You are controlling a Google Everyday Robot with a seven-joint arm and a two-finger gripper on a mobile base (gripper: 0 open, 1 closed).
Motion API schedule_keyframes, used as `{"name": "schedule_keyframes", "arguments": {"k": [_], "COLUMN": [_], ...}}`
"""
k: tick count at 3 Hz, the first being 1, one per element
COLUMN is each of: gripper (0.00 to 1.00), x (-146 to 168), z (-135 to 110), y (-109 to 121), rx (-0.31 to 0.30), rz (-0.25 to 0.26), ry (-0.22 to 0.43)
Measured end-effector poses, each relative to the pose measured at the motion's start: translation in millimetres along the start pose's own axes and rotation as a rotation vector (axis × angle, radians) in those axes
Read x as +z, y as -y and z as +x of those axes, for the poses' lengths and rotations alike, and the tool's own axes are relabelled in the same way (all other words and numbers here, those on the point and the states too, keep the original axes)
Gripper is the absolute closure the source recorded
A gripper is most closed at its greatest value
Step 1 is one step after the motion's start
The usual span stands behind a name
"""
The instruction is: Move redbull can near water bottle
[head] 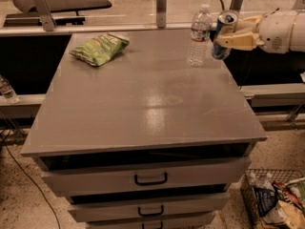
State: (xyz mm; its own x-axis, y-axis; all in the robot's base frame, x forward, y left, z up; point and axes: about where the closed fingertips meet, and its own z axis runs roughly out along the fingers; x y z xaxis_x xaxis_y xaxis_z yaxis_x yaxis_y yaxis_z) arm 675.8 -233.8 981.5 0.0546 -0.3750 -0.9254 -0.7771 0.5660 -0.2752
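Pinched between cream gripper point(228, 34) fingers: slim silver-and-blue metal redbull can point(219, 50), tilted, seemingly above grey tabletop point(143, 104). Just beside the fingers: tall clear plastic water bottle point(199, 37), upright.

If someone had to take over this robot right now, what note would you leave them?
Pincer: shut on the can, at the far right corner of the table.
Can: tilted, seemingly off the surface, close to the right of the water bottle.
Water bottle: upright on the table near its back edge.
Done: can grasped and held beside the bottle.
Left: set the can down upright by the bottle, open the pincer, pull away.
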Motion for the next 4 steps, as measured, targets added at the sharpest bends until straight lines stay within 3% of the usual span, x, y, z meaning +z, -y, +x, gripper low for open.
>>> {"name": "schedule_keyframes", "arguments": {"k": [1,2,4], "gripper": [1.0,1.0,0.61], "x": [2,6,20], "z": [23,39,74], "y": [38,61,65], "rx": [0.013,0.033,0.124], "rz": [0.062,0.09,0.07], "ry": [0.027,0.011,-0.043]}}
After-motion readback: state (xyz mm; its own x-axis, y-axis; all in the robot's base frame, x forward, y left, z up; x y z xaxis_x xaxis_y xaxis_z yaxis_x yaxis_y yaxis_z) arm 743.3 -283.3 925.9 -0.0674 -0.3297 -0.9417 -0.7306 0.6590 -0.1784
